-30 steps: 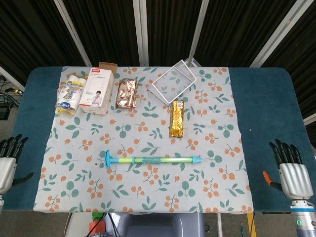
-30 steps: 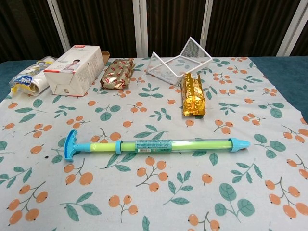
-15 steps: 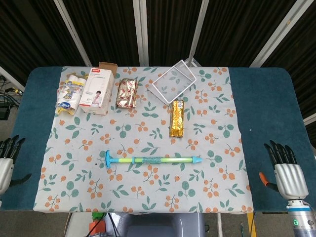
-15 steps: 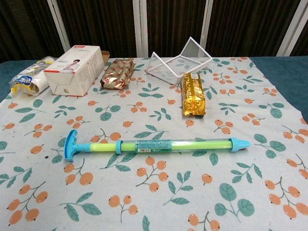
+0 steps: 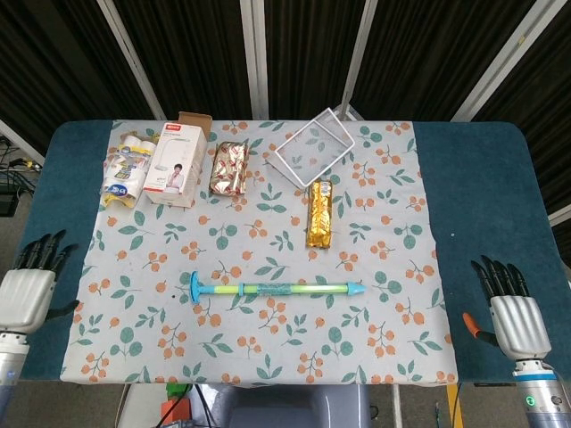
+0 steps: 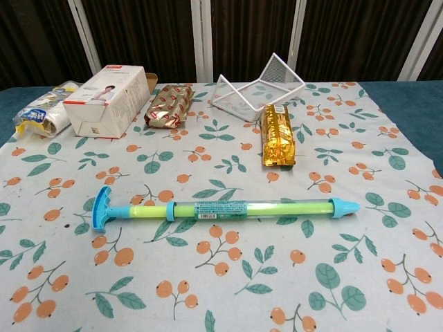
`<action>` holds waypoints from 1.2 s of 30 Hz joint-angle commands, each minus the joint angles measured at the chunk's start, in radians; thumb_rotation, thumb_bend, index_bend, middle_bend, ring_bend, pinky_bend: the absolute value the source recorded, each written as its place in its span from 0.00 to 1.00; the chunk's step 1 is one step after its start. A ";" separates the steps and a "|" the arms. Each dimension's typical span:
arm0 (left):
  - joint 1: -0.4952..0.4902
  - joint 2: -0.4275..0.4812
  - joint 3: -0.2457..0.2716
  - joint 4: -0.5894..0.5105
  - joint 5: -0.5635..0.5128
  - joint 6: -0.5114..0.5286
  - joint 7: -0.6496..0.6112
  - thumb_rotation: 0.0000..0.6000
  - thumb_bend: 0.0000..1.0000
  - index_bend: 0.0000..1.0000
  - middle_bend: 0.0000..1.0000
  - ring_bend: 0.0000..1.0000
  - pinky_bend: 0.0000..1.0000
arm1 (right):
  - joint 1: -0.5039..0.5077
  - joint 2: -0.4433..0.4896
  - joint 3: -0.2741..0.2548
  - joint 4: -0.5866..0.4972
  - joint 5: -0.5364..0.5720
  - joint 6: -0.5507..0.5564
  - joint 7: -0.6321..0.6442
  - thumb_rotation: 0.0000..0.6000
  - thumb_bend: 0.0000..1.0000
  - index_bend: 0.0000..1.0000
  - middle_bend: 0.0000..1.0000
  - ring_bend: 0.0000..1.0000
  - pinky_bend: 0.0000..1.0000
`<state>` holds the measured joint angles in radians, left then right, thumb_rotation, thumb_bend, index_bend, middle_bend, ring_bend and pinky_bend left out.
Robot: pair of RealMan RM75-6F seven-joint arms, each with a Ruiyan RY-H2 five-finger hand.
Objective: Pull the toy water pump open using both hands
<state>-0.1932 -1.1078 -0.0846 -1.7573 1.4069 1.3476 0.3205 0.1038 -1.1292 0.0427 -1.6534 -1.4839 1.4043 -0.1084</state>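
The toy water pump [image 5: 275, 289] [image 6: 221, 209] lies flat on the floral cloth near the table's front. Its blue T-handle points left and its blue nozzle points right, with a green tube between. My left hand [image 5: 30, 288] hovers off the cloth's left edge, fingers spread, holding nothing. At the front right corner my right hand [image 5: 508, 308] is likewise spread and holds nothing. Both hands are far from the pump. Neither hand shows in the chest view.
Along the back stand a bag of small bottles [image 5: 125, 171], a white box [image 5: 174, 165], a red-gold foil packet [image 5: 229, 168] and a tilted white wire basket [image 5: 313, 146]. A gold foil packet [image 5: 320, 214] lies beyond the pump's right half.
My left hand has moved inward towards the cloth's left edge. My right hand has drifted slightly left and down. The pump has not moved.
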 commanded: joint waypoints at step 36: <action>-0.447 -0.604 -0.097 -0.049 -0.595 -0.047 0.786 1.00 0.31 0.44 0.18 0.06 0.18 | 0.000 0.024 0.001 -0.016 0.016 -0.013 0.076 1.00 0.33 0.00 0.00 0.00 0.00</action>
<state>-0.6304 -1.6940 -0.1838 -1.8192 0.8269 1.2906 1.0963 0.1040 -1.1053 0.0435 -1.6693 -1.4681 1.3919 -0.0323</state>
